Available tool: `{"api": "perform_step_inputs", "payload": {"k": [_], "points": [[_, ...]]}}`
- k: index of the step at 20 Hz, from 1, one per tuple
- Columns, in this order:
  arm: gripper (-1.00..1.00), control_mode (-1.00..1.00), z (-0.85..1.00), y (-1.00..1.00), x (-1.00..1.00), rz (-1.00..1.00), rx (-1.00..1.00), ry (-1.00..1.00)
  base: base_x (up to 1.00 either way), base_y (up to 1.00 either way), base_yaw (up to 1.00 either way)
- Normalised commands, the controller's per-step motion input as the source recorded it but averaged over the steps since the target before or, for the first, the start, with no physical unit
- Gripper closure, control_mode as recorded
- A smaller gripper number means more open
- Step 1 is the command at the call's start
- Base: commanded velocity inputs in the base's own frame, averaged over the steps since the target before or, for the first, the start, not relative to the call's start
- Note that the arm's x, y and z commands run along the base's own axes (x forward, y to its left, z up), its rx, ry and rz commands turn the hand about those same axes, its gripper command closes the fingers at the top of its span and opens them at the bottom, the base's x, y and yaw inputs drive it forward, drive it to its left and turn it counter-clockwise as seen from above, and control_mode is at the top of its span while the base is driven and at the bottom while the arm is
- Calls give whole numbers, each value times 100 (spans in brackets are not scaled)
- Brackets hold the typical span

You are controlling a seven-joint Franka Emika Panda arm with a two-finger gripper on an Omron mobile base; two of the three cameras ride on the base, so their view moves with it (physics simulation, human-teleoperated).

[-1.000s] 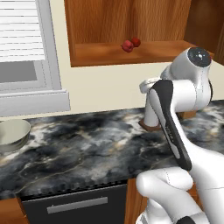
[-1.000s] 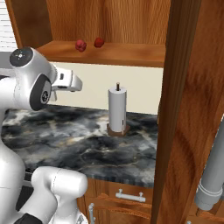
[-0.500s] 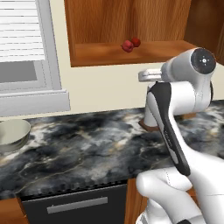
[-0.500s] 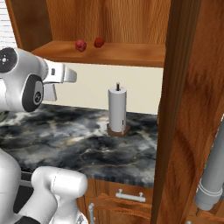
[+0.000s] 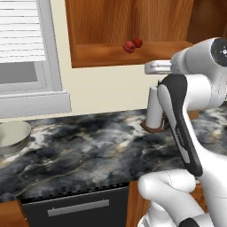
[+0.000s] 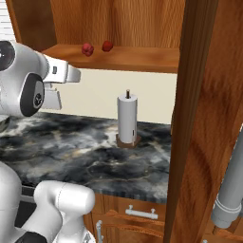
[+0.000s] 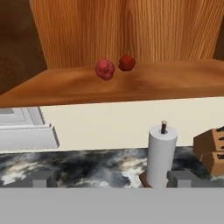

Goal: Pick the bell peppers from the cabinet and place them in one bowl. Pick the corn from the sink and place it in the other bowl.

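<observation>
The gripper [image 7: 111, 179] hangs empty with jaws spread wide above the marbled bench [image 5: 88, 150], higher than the top of a paper towel roll [image 7: 161, 153]. Beyond, both bell peppers [image 7: 105, 69] sit just beside each other on the cabinet [image 6: 118, 54] shelf. Judged light, firm, glossy and prone to roll; grip across the widest part.

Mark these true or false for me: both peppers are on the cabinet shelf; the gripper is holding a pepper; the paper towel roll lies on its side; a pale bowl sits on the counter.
1. Both peppers are on the cabinet shelf: true.
2. The gripper holds a pepper: false; it is open and empty, below shelf level.
3. The paper towel roll lies on its side: false; it stands upright on its holder.
4. A pale bowl sits on the counter: true.
</observation>
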Motion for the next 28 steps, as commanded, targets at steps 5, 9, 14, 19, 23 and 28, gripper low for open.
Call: {"api": "perform_step_inputs", "payload": {"k": [5,9,14,19,23,28], "points": [[-100,-100,16,0,0,3,0,9,0,0,0],[-100,-100,-1,-1,48,1,0,5,0,0,0],[-100,-100,-2,-3,50,2,0,0,0,0,0],[-100,-100,0,0,46,2,0,0,0,0,0],[-100,-100,0,0,55,1,0,0,0,0,0],[-100,-100,0,0,68,0,0,0,0,0,0]]}}
